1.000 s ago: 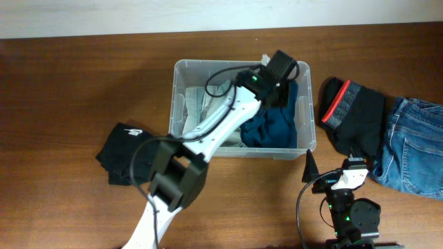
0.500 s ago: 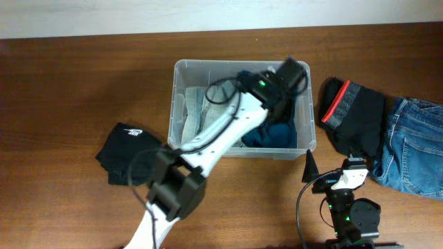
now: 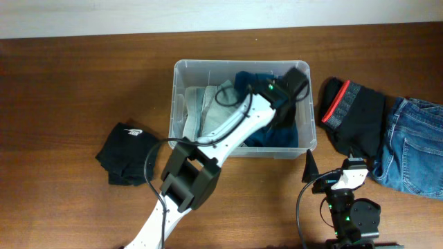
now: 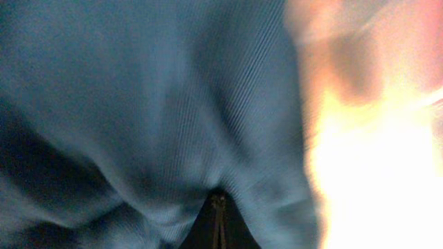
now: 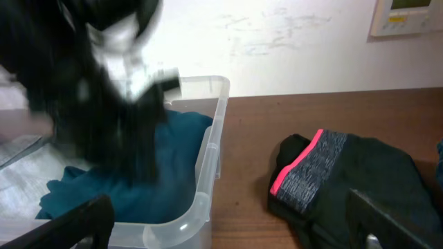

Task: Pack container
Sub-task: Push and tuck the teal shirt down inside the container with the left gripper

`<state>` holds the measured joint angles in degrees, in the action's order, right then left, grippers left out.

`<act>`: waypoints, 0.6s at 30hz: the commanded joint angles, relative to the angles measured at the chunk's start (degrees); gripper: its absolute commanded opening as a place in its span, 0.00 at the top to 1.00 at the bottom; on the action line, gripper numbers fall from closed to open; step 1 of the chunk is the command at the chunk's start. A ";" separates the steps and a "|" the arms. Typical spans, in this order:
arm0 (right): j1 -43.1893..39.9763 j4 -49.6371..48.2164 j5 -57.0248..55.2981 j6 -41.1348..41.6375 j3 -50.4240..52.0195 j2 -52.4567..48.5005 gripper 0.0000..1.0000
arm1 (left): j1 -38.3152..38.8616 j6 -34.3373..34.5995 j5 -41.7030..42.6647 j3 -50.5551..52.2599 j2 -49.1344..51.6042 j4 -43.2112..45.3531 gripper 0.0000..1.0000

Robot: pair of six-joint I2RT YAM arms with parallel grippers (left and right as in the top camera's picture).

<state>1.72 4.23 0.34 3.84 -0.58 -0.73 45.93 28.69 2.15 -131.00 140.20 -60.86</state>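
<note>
Overhead: black garment (image 3: 124,155) with unreadable white print (image 3: 133,131), left of container (image 3: 208,63).

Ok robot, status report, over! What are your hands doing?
Left gripper shut, down in teal garment inside container. Right gripper open, empty, near its corner. Outside on table: black garment with pink waistband, jeans, black garment with white logo.

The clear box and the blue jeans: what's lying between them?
A black garment with a red waistband lies on the table between the container and the jeans; the overhead view shows it best.
</note>
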 commanded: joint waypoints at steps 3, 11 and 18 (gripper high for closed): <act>0.15 0.31 0.52 -0.42 0.26 0.37 0.02 | -3.61 -2.67 -1.51 -14.95 -7.91 -4.50 0.99; 0.15 0.31 0.52 -0.42 0.26 0.37 0.02 | -1.57 -5.64 -1.22 -17.11 -10.29 -35.95 1.00; 0.15 0.31 0.52 -0.42 0.26 0.37 0.02 | 4.17 -18.84 7.06 -16.79 -10.03 -35.85 1.00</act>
<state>1.72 4.25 0.34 3.84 -0.58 -0.73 47.20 17.39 5.61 -148.16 129.78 -96.55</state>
